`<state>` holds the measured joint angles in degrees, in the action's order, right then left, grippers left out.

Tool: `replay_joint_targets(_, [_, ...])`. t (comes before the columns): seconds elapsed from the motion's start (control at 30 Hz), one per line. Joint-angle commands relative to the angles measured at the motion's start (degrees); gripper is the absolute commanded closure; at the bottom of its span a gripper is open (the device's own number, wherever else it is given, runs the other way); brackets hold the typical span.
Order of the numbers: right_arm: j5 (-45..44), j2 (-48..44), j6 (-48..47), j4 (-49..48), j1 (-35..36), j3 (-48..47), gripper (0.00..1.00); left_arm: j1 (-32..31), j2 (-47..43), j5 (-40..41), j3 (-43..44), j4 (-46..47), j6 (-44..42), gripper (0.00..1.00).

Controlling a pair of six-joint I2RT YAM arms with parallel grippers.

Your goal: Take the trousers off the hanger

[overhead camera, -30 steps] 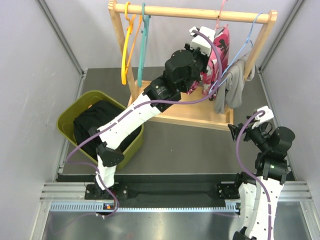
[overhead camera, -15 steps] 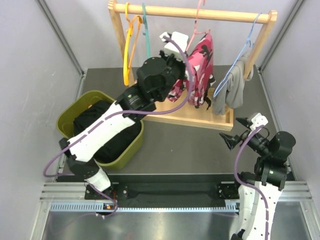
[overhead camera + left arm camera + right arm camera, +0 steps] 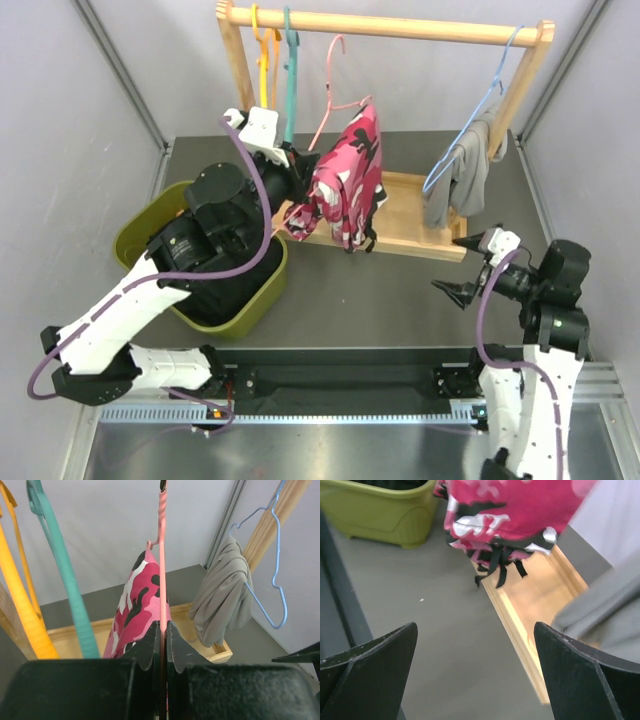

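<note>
1. L hand (image 3: 163, 626) pinches pink hanger (image 3: 162, 540) shut tight.
2. Trousers (image 3: 345, 185) hang on it nr the rack (image 3: 400, 25), not off yet.
3. R hand (image 3: 445, 262) wide, holds nothing.
4. Pulling them off = left to do.

We see even, diffuse light from overhead in the top view, leaving only faint, soft shadows on the grey table (image 3: 400, 290). Close to the lens, the left gripper (image 3: 164, 630) is dark and out of focus. In the right wrist view the pink camouflage trousers (image 3: 510, 510) look soft and slightly smeared.
</note>
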<state>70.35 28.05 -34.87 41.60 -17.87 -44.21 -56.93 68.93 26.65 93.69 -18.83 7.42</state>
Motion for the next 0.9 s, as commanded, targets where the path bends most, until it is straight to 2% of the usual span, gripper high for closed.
replay_joint_targets(0.0, [-0.5, 4.8, -12.0, 4.0, 8.3, -6.1, 0.00, 0.1, -4.6, -1.3, -1.2, 13.0, 3.9, 1.00])
replay_joint_targets(0.03, [-3.7, 5.5, -10.7, 1.6, 12.2, -7.3, 0.00, 0.1, -5.0, -1.2, -1.9, 13.2, 4.1, 1.00])
replay_joint_targets(0.07, [-12.8, 6.7, -6.8, -0.5, 16.7, -7.7, 0.00, 0.1, -5.5, -1.1, -3.6, 13.8, 4.7, 1.00])
replay_joint_targets(0.1, [-17.7, 7.4, -6.5, -1.4, 27.5, -8.2, 0.00, 0.1, -6.3, -1.1, -4.3, 14.2, 4.9, 1.00])
replay_joint_targets(0.13, [-22.1, 8.3, -6.8, -1.6, 32.7, -9.4, 0.00, 0.1, -6.7, -0.9, -4.8, 14.3, 5.4, 1.00])
replay_joint_targets(0.17, [-30.0, 10.6, -6.4, -1.5, 37.2, -10.2, 0.00, 0.1, -7.0, -0.6, -6.0, 14.8, 5.6, 1.00])
replay_joint_targets(0.2, [-34.0, 12.1, -5.8, -1.4, 46.1, -11.2, 0.00, 0.1, -7.6, -0.6, -6.4, 14.9, 5.8, 1.00])
replay_joint_targets(0.27, [-44.6, 16.7, -4.8, -1.9, 54.5, -14.2, 0.00, 0.1, -7.9, -0.4, -7.6, 15.3, 6.7, 1.00])
replay_joint_targets(0.3, [-46.9, 18.1, -4.5, -2.3, 60.2, -15.3, 0.00, 0.1, -8.2, -0.3, -7.9, 15.4, 7.1, 1.00])
replay_joint_targets(0.4, [-57.5, 23.3, -2.0, -8.3, 69.2, -19.0, 0.00, 0.1, -8.8, 0.6, -9.6, 16.4, 8.7, 1.00])
replay_joint_targets(0.57, [-71.2, 30.3, 6.2, -18.9, 76.1, -22.2, 0.00, 0.1, -9.9, 2.6, -12.0, 18.1, 9.8, 1.00])
replay_joint_targets(0.6, [-74.4, 31.1, 7.5, -24.1, 77.8, -22.1, 0.00, 0.1, -10.6, 3.0, -12.4, 18.3, 10.0, 1.00])
replay_joint_targets(0.67, [-84.2, 32.7, 10.2, -29.9, 78.9, -20.7, 0.00, 0.1, -11.2, 3.0, -13.1, 18.3, 10.1, 1.00])
replay_joint_targets(0.73, [-88.3, 33.6, 10.9, -34.6, 79.5, -20.3, 0.00, 0.1, -11.6, 2.7, -13.4, 19.9, 10.1, 1.00])
replay_joint_targets(0.87, [-88.7, 36.4, 13.5, -36.4, 79.6, -21.1, 0.00, 0.1, -12.3, 1.5, -13.4, 19.8, 10.4, 1.00])
